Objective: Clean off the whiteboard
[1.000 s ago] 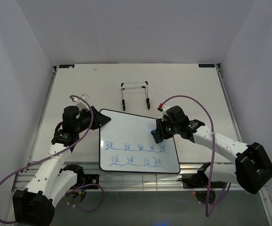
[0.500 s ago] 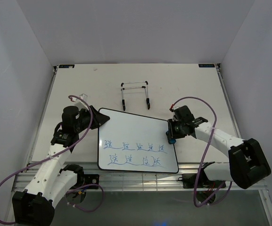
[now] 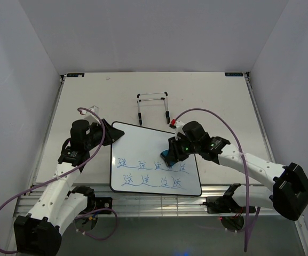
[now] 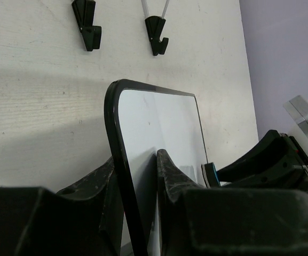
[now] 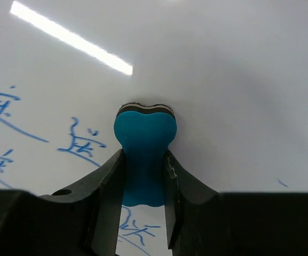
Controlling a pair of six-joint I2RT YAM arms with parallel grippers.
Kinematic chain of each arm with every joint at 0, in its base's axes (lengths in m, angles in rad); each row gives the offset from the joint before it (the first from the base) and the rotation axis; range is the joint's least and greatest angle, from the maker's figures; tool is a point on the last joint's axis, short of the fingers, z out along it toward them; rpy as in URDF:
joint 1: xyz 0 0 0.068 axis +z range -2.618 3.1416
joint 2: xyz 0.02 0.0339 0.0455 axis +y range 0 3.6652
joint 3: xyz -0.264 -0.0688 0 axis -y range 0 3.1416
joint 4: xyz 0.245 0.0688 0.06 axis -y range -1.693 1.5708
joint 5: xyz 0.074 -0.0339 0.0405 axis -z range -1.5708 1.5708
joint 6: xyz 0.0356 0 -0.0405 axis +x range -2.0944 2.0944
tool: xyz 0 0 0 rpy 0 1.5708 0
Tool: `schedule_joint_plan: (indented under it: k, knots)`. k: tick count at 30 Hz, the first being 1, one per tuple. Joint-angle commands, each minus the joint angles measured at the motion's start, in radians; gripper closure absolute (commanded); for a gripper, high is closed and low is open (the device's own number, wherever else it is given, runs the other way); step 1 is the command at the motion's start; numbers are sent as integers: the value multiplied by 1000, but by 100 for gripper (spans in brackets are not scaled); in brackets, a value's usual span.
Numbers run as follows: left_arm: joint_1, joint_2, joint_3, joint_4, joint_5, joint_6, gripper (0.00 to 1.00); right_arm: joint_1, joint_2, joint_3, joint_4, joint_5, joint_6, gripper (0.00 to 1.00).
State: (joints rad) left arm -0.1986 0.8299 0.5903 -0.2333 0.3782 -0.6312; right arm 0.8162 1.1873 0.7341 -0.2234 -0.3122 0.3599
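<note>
The whiteboard (image 3: 143,141) is held tilted over the table, with two rows of blue handwriting (image 3: 151,173) across its near half. My left gripper (image 3: 112,133) is shut on the board's far left corner; in the left wrist view (image 4: 136,157) its fingers clamp the black frame of the board (image 4: 159,122). My right gripper (image 3: 170,153) is shut on the blue bone-shaped eraser (image 3: 166,156) and holds it on the board at the upper row of writing. In the right wrist view the eraser (image 5: 144,144) stands on the glossy board (image 5: 223,80) between my gripper's (image 5: 144,157) fingers, with writing (image 5: 84,141) to its left.
A thin silver wire stand (image 3: 152,106) stands on the table just beyond the board; its feet (image 4: 156,40) show in the left wrist view. The table's side rails and the grey walls bound the area. The right arm's purple cable arches over the board's right side.
My right gripper swung out past the board's right edge with the eraser, then came back left onto the board by the upper row. The left gripper kept its hold; the board shifted slightly left.
</note>
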Motion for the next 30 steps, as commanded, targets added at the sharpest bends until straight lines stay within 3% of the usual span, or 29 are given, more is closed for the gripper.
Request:
schedule_joint_plan:
  k: [1,4,8,16,24,27,30]
  knots:
    - [1,-14,25,-11,-154,165,100,-54,21,41,-184,194,-30,89]
    - [1,-14,29,-14,-170,162,100,-207,49,15,-293,272,-50,89]
    - [2,-17,34,-26,-200,156,100,-275,127,14,-356,370,-76,89]
    - [1,-17,43,-49,-255,153,100,-255,161,36,-300,320,-107,92]
    - [4,-6,45,-44,-249,149,100,-170,100,59,-162,88,-105,92]
    - [7,-9,49,-55,-265,149,100,-152,118,74,-174,90,-114,92]
    - [7,-14,49,-60,-272,153,100,-160,127,56,-215,195,-114,92]
